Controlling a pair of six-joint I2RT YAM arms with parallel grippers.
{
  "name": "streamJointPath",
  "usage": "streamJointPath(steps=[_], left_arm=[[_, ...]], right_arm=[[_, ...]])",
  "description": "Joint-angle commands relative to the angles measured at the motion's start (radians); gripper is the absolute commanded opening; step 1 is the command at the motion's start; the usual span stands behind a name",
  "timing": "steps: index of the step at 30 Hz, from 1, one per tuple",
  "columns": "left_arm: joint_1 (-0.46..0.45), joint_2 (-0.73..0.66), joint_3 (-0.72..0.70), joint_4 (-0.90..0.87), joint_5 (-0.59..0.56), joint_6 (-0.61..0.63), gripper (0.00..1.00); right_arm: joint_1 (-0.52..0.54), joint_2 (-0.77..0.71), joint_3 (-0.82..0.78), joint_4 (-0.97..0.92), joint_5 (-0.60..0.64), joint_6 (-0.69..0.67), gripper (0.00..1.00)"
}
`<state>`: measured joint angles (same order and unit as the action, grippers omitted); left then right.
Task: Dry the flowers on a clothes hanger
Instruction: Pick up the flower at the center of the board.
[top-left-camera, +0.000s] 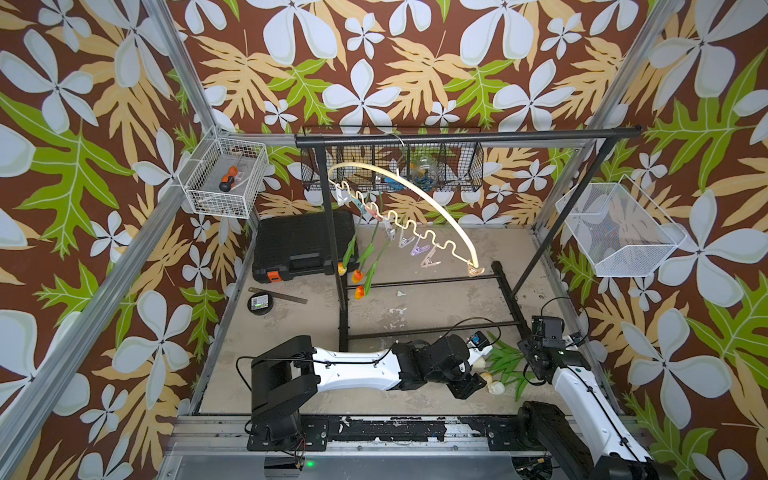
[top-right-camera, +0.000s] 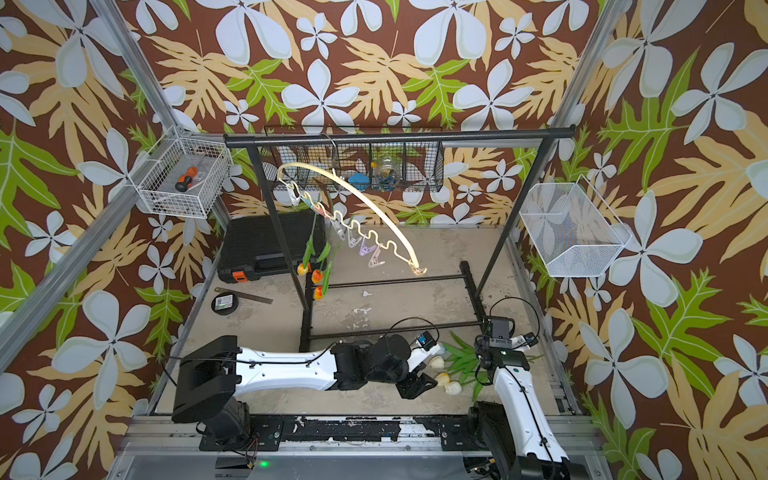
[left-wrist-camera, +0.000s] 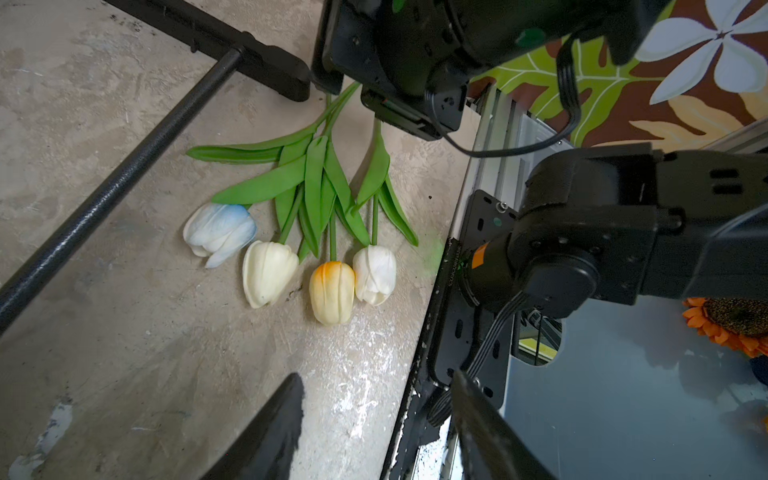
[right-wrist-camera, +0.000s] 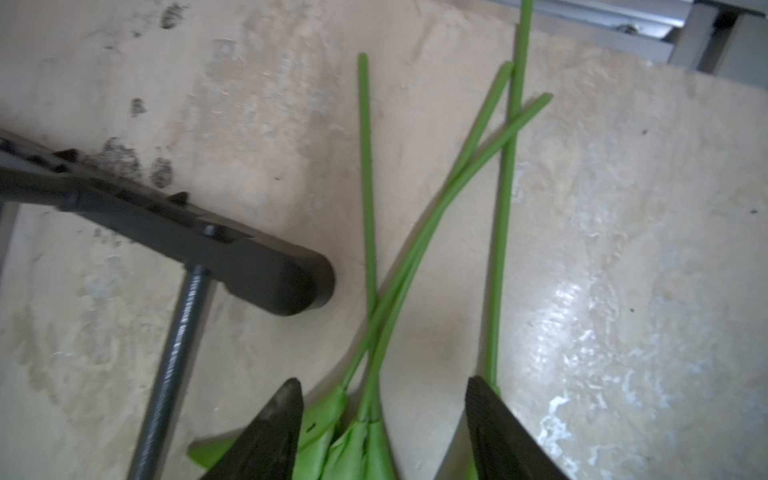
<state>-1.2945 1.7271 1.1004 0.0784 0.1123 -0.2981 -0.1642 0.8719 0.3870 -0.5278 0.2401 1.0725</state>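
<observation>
Now I'm picking from the fake green-stemmed tulips (left-wrist-camera: 266, 272); my left gripper (left-wrist-camera: 378, 419) and right gripper (right-wrist-camera: 382, 399) are open, empty. Next, I pinch one stem (right-wrist-camera: 368, 166).

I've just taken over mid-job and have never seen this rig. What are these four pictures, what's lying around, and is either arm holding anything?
The machine is a left arm and a right arm at a table, each ending in two fingers. Both top views come from one camera head overhead. The other two pictures come from cameras on the wrists.

Three orange tulips already hang from the clothes hanger, which hangs on a black rack. Four more tulips lie on the table: bluish-white, cream, orange-yellow and white.

The left fingers stand open near their heads. The right fingers stand open astride the stems. Nothing is held.
</observation>
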Motion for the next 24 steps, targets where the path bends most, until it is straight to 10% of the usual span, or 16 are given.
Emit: streamJointPath(steps=[1,24], left_arm=[[0.007,0.013,0.008,0.025,0.015,0.018,0.59],[0.046,0.035,0.019,0.035,0.058,0.021,0.59]], right_arm=[[-0.032,0.020,-0.030,0.082,-0.012,0.008,0.56],[-0.055,-0.026,-0.014,0.165,-0.061,-0.046,0.00]])
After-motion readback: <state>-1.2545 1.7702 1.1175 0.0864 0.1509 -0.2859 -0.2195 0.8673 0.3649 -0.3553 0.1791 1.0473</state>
